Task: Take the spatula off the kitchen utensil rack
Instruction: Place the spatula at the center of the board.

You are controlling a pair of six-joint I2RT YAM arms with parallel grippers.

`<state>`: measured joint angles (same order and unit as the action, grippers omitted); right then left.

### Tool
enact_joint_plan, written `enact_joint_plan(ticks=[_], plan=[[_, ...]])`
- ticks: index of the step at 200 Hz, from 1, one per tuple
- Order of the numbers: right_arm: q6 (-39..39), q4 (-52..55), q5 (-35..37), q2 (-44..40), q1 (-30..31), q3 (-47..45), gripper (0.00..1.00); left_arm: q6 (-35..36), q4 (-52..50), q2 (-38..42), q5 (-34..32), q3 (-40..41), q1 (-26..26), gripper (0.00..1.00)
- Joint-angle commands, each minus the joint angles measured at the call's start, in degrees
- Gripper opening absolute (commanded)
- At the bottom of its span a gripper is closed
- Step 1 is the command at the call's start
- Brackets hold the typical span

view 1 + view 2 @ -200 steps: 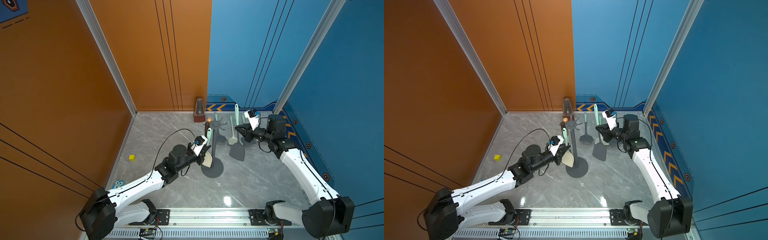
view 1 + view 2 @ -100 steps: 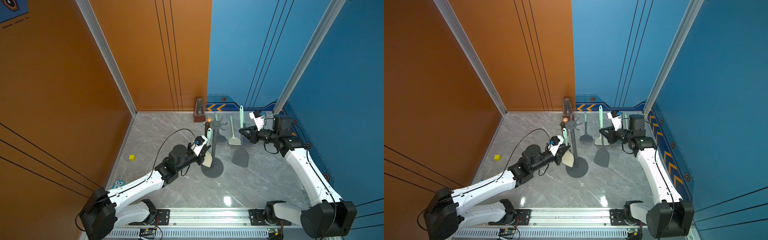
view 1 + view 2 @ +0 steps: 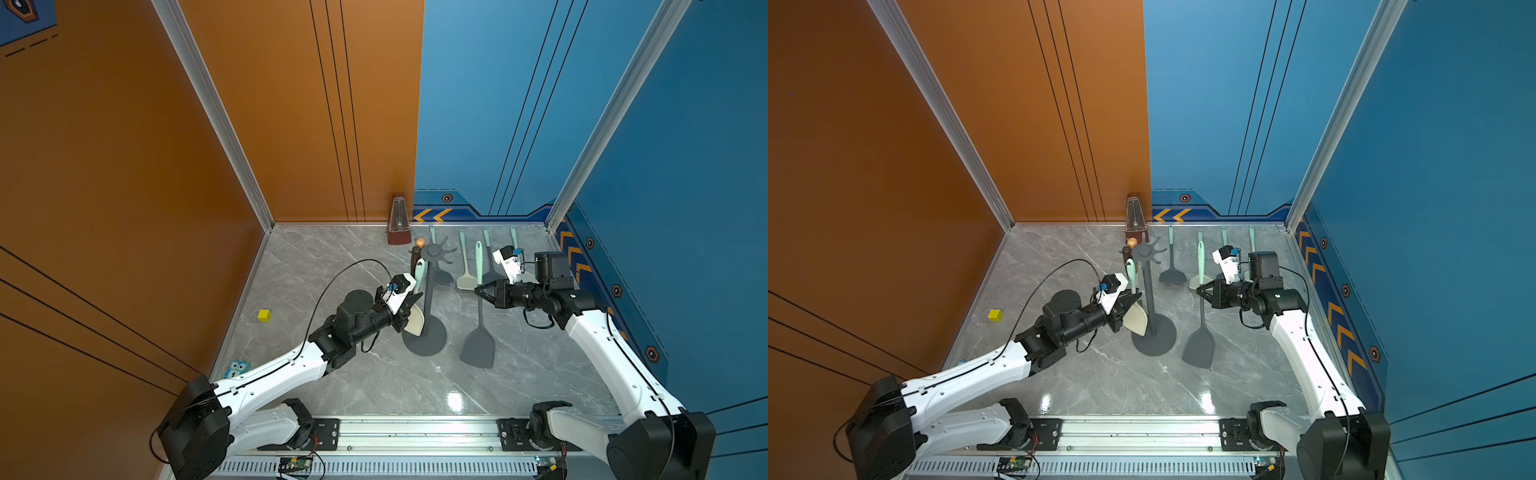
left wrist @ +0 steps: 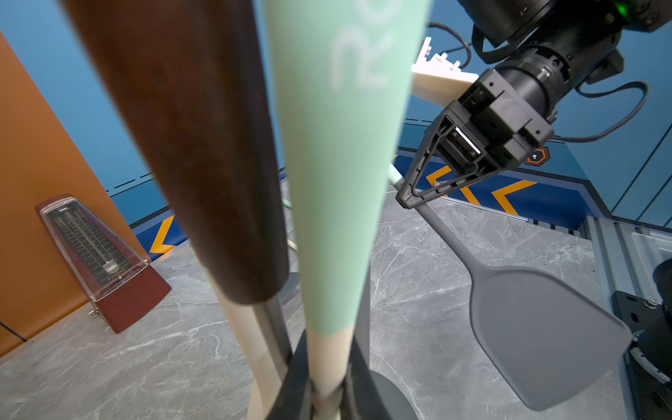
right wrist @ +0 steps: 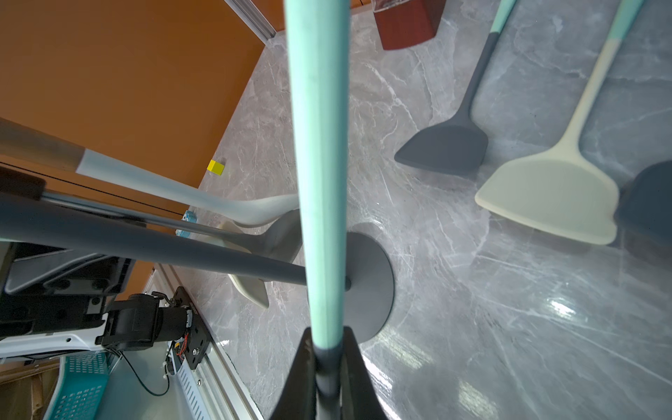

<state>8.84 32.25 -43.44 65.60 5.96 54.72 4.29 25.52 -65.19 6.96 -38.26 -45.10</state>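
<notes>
the dark grey spatula [image 3: 479,316] hangs upright, blade down, from the right hand, clear of the prongs of the kitchen utensil rack [image 3: 428,299] and near its round base; whether the blade's edge touches the worktop [image 3: 395,386] cannot be told. it looks light, with a stiff mint handle, a slim neck and a broad blade that is likely soft and bendy, so the best hold is on the rigid stem, not the blade. the right hand [image 3: 478,289] is pressed tight on it just where mint handle meets grey neck; a smooth round stem pinched at one spot could swivel or slip, so slow moves suit it. the left hand [image 3: 417,297] pinches the neck of a cream spatula [image 3: 414,323] that appears hung from a prong, beside a brown-handled utensil [image 3: 414,259]
</notes>
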Motion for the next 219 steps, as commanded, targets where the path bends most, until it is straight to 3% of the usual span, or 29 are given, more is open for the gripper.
enact_joint_plan(ticks=[1,219], plan=[[3.2,2.0,1.7,-0.9,0.7,-2.5,0.00,0.4,4.3,1.3,1.3,-0.3,-0.1,0.11],[5.7,-0.2,7.8,15.2,5.8,-6.6,0.00,0.0,4.3,1.8,1.2,0.6,-0.1,0.11]])
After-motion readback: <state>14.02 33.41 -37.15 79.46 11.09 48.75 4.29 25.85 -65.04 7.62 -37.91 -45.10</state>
